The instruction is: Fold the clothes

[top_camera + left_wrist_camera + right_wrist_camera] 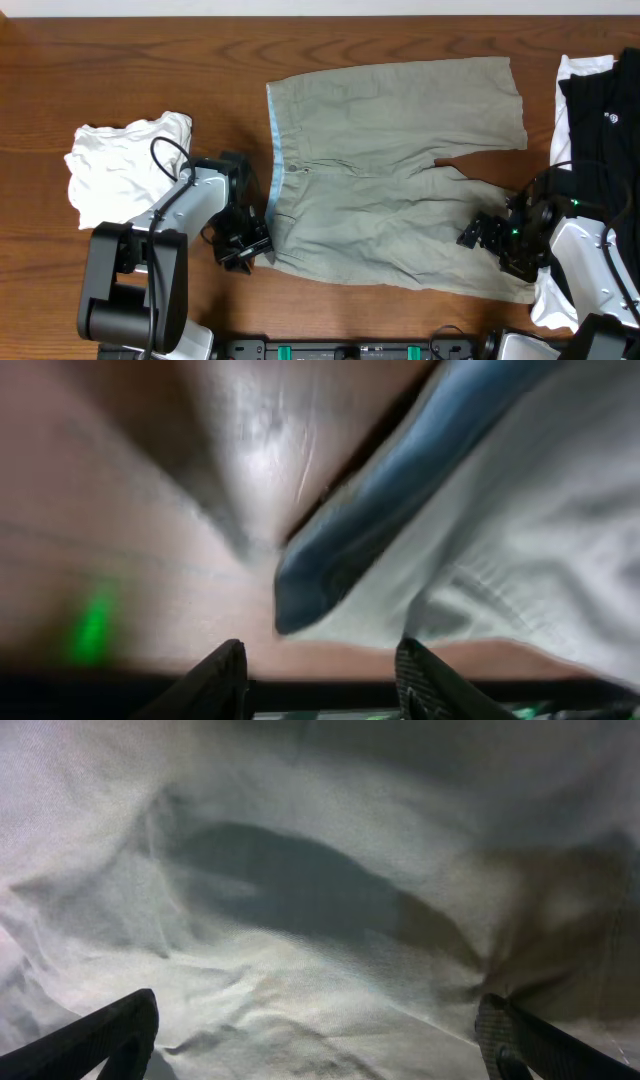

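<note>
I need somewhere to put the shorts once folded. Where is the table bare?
The table is barest at its far left, beyond the white garment, left of the shorts. A narrow strip separates shorts and black garment. Crowded: the near edge around the left gripper and right gripper.

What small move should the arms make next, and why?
Probably shut both on the near edge of the flat shorts: the left gripper has its jaws open at the waistband corner, and the right gripper is open over the near leg.
</note>
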